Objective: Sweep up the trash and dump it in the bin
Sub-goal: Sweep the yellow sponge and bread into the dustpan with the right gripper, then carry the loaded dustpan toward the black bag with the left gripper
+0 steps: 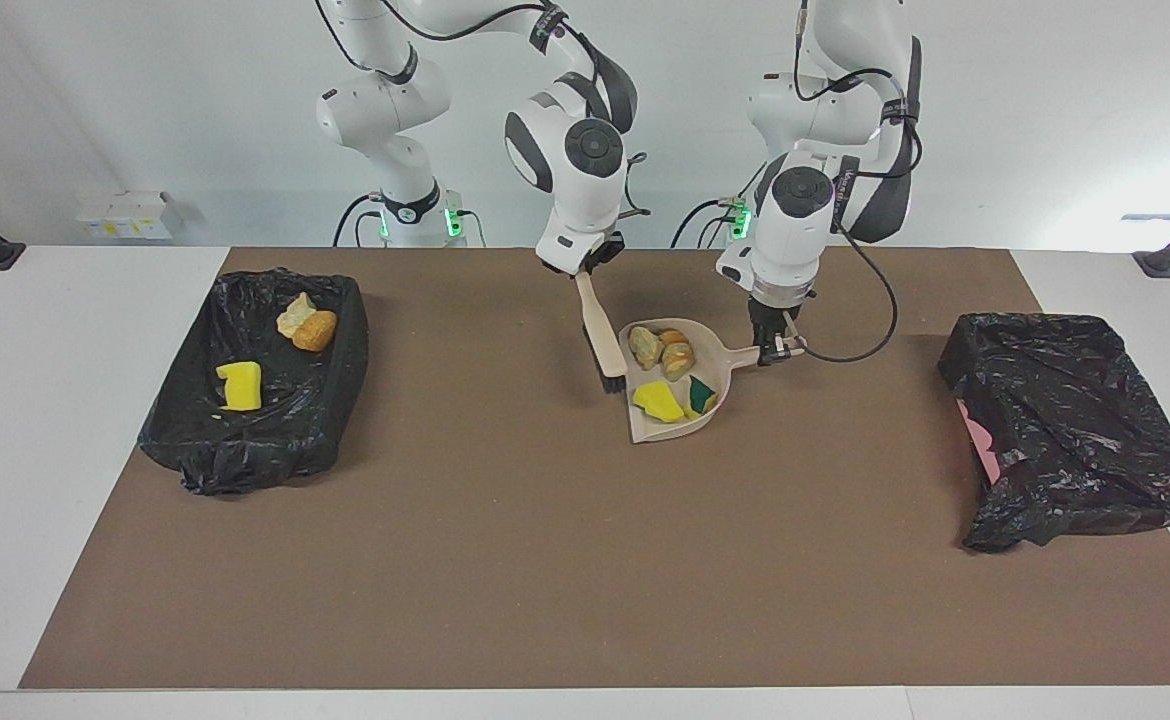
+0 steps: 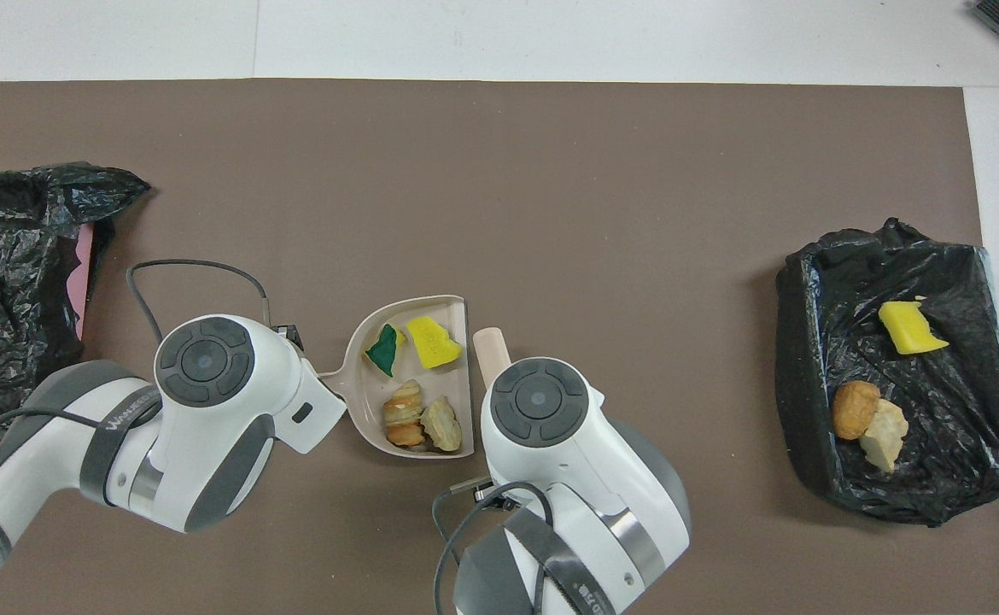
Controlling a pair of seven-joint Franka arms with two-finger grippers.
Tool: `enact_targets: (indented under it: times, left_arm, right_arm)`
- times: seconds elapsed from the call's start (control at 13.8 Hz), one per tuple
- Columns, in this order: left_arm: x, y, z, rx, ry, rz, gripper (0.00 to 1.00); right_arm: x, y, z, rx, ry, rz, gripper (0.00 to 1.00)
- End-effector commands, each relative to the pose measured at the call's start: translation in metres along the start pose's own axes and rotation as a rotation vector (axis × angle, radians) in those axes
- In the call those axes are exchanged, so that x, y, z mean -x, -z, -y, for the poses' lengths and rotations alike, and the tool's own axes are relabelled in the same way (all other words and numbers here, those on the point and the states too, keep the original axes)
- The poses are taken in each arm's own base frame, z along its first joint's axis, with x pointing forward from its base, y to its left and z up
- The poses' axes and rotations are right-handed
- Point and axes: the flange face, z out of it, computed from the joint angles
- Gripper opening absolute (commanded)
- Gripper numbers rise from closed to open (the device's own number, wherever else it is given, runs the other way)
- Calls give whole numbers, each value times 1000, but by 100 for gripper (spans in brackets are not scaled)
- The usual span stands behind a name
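A beige dustpan (image 1: 670,428) (image 2: 353,382) lies on the brown mat in front of the robots. It holds trash: a yellow sponge chunk (image 1: 658,402) (image 2: 433,342), a green-faced sponge piece (image 1: 702,394) (image 2: 382,350) and two bread-like lumps (image 1: 644,345) (image 1: 678,358) (image 2: 403,412) (image 2: 442,423). My left gripper (image 1: 778,348) is shut on the dustpan's handle (image 1: 745,355). My right gripper (image 1: 581,272) is shut on a brush (image 1: 597,325) (image 2: 491,346), whose bristles (image 1: 612,380) hang just beside the dustpan, toward the right arm's end. In the overhead view the wrists hide both grippers.
A black-lined bin (image 1: 245,440) (image 2: 961,478) at the right arm's end holds a yellow sponge (image 1: 239,386) (image 2: 909,329) and two bread lumps (image 1: 295,315) (image 1: 315,330). Another black-lined bin (image 1: 1075,430) (image 2: 13,282) stands at the left arm's end. Bare brown mat lies farther from the robots.
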Motion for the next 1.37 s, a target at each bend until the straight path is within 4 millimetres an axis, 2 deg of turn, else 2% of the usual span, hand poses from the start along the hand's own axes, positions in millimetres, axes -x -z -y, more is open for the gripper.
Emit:
enact_targets:
  times: [0.0, 0.22, 0.29, 0.51, 0.65, 0.8, 1.09, 1.16, 1.3]
  left_arm:
    - [4, -1, -4, -24, 16, 2, 0]
    - [9, -1, 0, -23, 24, 2, 0]
    - [13, -1, 3, -20, 26, 3, 0]
    - [28, 2, 21, -26, 53, -2, 0]
    - [34, 10, 40, -40, 60, -8, 0]
    - [55, 15, 64, -44, 65, -11, 0]
    - [99, 39, 102, -26, 70, -11, 0]
    - [112, 53, 113, -23, 88, -24, 0]
    - [137, 75, 134, 2, 90, -62, 0]
  right_arm:
    - [32, -13, -16, -31, -54, 20, 0]
    - [53, -27, -21, -27, -82, 35, 0]
    - [62, -32, -16, -40, -90, 39, 0]
    - [97, -50, 6, -61, -149, -18, 0]
    - [105, -53, 17, -81, -176, -12, 0]
    - [117, -65, 52, -109, -205, -37, 0]
    - [112, -105, 86, -120, -229, -45, 0]
    - [107, -108, 89, -138, -235, -45, 0]
    - [101, -100, 99, -154, -234, -37, 0]
